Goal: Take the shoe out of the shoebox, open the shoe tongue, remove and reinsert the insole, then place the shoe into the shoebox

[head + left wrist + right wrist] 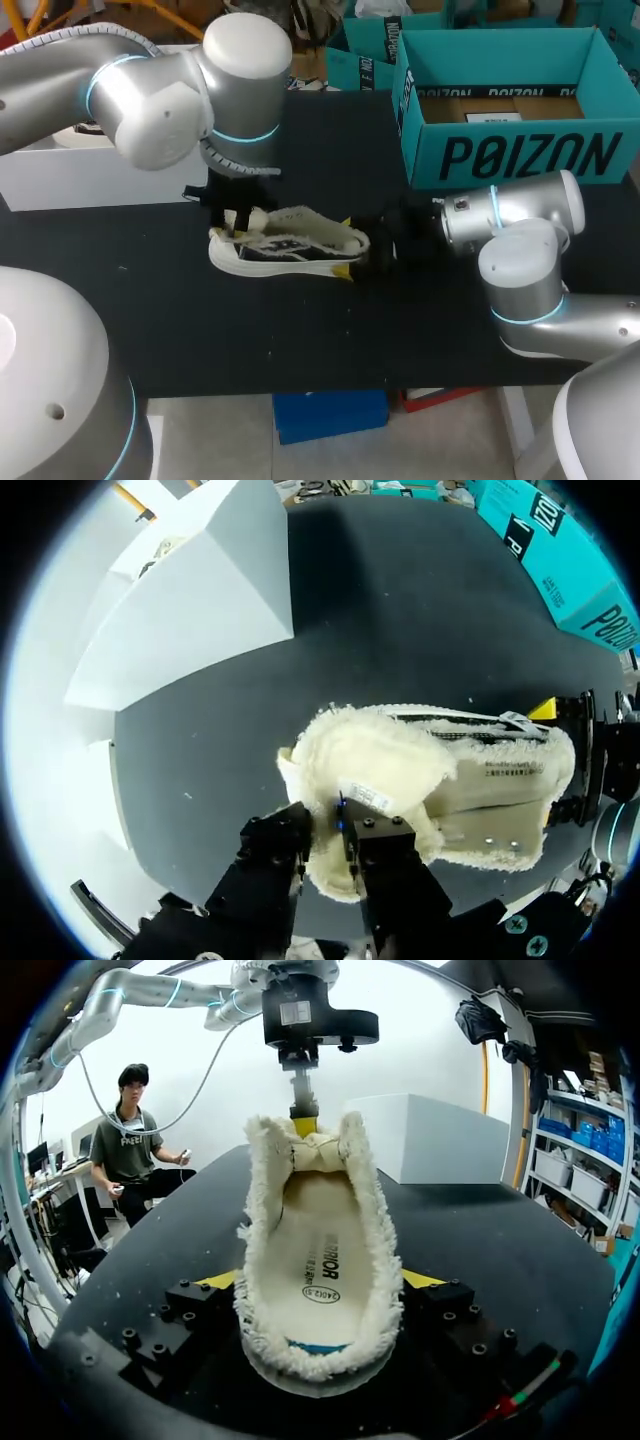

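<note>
Shoe [290,245] is out of the box [520,158] and sits on the black desk [200,330] between the two arms. Left jaws are pinched together on the shoe's fluffy lining at one end. Right jaws are clamped on the other end, one yellow tip on each side. Insole [320,1270] is inside the shoe. The box sits well behind, open.

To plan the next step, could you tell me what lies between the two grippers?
The fleece-lined shoe spans it: left gripper at one end, right gripper at the other, clearest in the head view.
</note>
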You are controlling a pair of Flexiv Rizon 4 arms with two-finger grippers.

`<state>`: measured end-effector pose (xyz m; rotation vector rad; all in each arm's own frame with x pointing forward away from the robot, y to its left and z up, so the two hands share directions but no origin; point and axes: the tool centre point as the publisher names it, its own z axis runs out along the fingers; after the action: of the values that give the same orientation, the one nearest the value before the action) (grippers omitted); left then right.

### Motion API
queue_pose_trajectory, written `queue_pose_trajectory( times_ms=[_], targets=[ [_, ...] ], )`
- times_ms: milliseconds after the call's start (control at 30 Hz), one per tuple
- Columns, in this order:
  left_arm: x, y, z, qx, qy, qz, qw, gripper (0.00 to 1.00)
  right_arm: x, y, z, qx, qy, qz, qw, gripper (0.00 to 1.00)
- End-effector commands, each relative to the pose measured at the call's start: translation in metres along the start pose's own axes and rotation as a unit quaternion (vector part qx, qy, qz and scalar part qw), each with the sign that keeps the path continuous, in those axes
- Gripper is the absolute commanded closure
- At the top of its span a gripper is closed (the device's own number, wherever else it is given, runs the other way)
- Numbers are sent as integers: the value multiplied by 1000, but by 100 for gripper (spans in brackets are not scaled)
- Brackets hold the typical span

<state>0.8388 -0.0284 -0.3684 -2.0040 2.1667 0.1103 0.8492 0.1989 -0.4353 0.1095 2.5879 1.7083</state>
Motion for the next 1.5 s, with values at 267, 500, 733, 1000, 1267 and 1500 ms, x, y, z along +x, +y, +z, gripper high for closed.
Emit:
queue_pose_trajectory(
  times_ms=[267, 500, 733, 1000, 1267, 1500],
  targets=[
    [1, -6, -28, 15, 47, 33, 998, 0, -1, -3, 0, -1, -1, 0, 1000, 100],
    [14, -12, -61, 46, 98, 148, 983, 0, -1, -3, 0, -1, -1, 0, 1000, 100],
    [36, -17, -82, 56, 149, 313, 936, 0, -1, -3, 0, -1, -1, 0, 1000, 100],
    [68, -13, -95, 35, 178, 513, 839, 0, -1, -3, 0, -1, -1, 0, 1000, 100],
    [85, -17, -100, 13, 214, 632, 745, 0, -1, -3, 0, -1, -1, 0, 1000, 100],
    [93, -23, -90, -10, 243, 691, 681, 0, -1, -3, 0, -1, -1, 0, 1000, 100]
  ],
)
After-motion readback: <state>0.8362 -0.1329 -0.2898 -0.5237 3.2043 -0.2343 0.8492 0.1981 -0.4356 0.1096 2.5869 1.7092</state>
